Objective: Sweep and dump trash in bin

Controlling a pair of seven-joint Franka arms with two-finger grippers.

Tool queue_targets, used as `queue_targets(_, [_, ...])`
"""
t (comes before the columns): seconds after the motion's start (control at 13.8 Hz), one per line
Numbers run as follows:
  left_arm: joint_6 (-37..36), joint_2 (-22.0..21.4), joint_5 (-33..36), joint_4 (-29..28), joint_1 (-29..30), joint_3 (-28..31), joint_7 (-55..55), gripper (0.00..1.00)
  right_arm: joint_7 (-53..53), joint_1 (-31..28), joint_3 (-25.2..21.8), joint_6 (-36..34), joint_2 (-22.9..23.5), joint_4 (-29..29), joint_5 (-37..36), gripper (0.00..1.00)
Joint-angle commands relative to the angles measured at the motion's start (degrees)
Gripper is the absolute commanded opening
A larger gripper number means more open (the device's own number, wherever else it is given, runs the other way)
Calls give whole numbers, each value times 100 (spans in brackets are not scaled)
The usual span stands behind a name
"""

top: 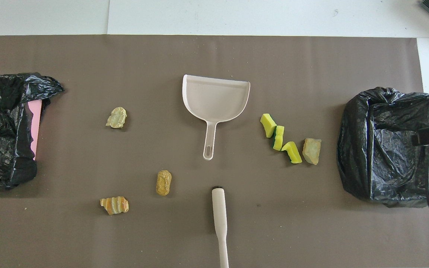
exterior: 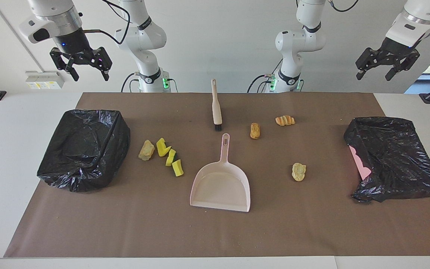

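Trash, seven loose pieces on the brown mat: three yellow sponge wedges [exterior: 169, 156], one green-backed, with a pale tan lump [exterior: 146, 150] beside the bin [exterior: 84, 149] at the right arm's end; toward the left arm's end, a bread-like nugget [exterior: 255, 130], a mini croissant [exterior: 284, 120] and a second tan lump [exterior: 298, 171]. Between the groups lie the dustpan [exterior: 221, 185] and, nearer the robots, the brush [exterior: 216, 106]. Right gripper [exterior: 81, 69] and left gripper [exterior: 376, 70] hang high above the tabletop's ends, fingers spread, holding nothing.

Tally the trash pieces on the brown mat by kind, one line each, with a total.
Yellow sponge wedges: 3 (one green-backed)
Pale tan lumps: 2
Orange-brown bread-like pieces: 2, a small loaf and a mini croissant
Total: 7, all lying loose on the mat; none in the dustpan.
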Motion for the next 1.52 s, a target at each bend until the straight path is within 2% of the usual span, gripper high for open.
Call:
queue_targets(0.0, [82,-169,65,-221,10,-107,-65,100,-93,18,62,-31,-237,-304,44,100])
queue_targets(0.22, [204,-379,3,-562,-252,-125,-170,100,-57,71,123,391,-237,-603,52,100])
queue_targets(0.36, [441,-791,3,-1202,-594,-134,-599,100,-57,80,123,410,-237,-604,52,100])
queue_targets(0.8, [1012,-1522,-146,-2811,-2237,-134,-2075,100,-57,54,115,410,-237,-612,52,100])
queue_targets(1.09, [1723,-1540,-199,-3603,-3503,-142,-3323,100,-49,80,115,410,-237,-612,52,100])
queue_targets(1.3, [2102,-1522,-497,-3867,-4128,-142,-3983,100,12,141,158,497,-150,-612,70,100])
queue_targets(1.45, [2453,-1435,-498,-4035,-4567,-142,-4423,100,546,465,211,856,78,-586,79,100])
